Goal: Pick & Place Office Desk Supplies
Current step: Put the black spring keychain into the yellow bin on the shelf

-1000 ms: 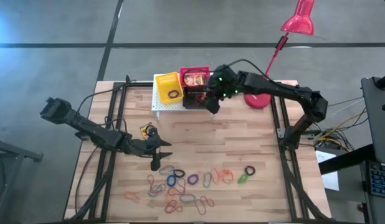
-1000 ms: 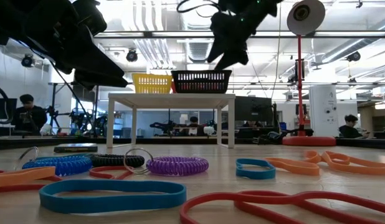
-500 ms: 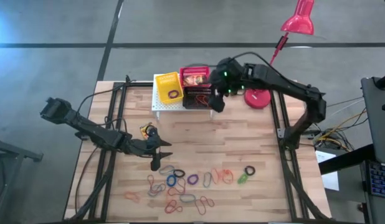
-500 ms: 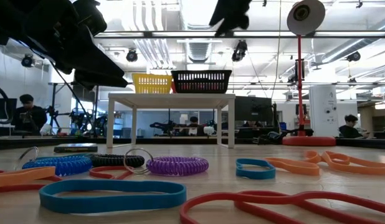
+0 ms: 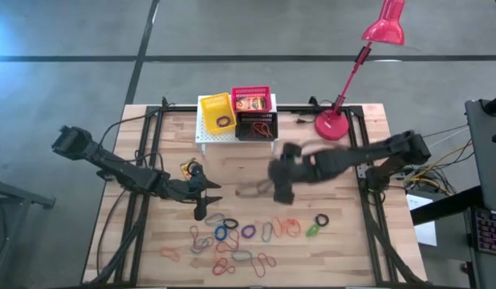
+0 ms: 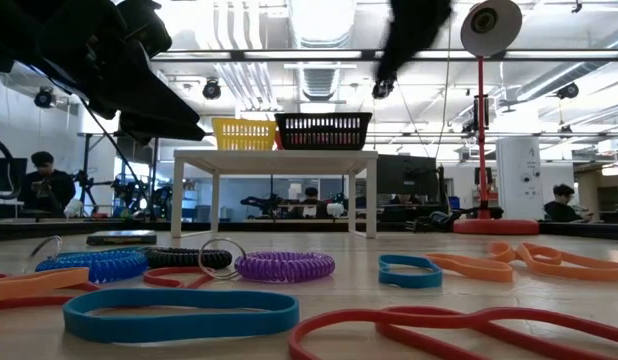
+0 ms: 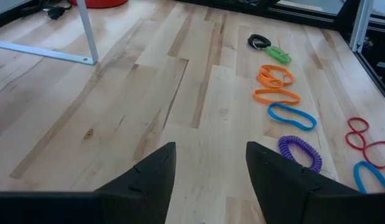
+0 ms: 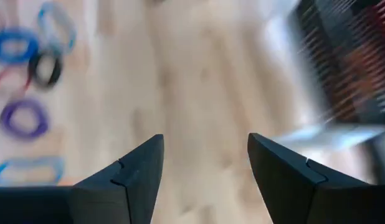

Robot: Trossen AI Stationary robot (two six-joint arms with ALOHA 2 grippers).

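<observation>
Many thin elastic loops (image 5: 236,237) in red, orange, blue, purple, green and black lie scattered flat on the near middle of the table; they also fill the foreground of the low view, among them a purple coil (image 6: 285,266). A small yellow crayon box (image 5: 186,168) lies beside the left arm. My left gripper (image 7: 211,186) is open and empty, hovering at the table's left-middle (image 5: 204,197) just far of the loops. My right gripper (image 8: 205,186) is open and empty, blurred above the table's middle (image 5: 280,186), between the baskets and the loops.
A white stand (image 5: 201,135) at the far edge carries a yellow basket (image 5: 216,112), a red basket (image 5: 252,100) and a black basket (image 5: 260,126). The red lamp's base (image 5: 331,128) sits to their right. Bare wood (image 5: 328,201) lies on the table's right side.
My right gripper has swung quickly from above the baskets at the far edge toward the near edge and down, and now shows blurred over the table's middle. The left arm and the loops have stayed where they were.
</observation>
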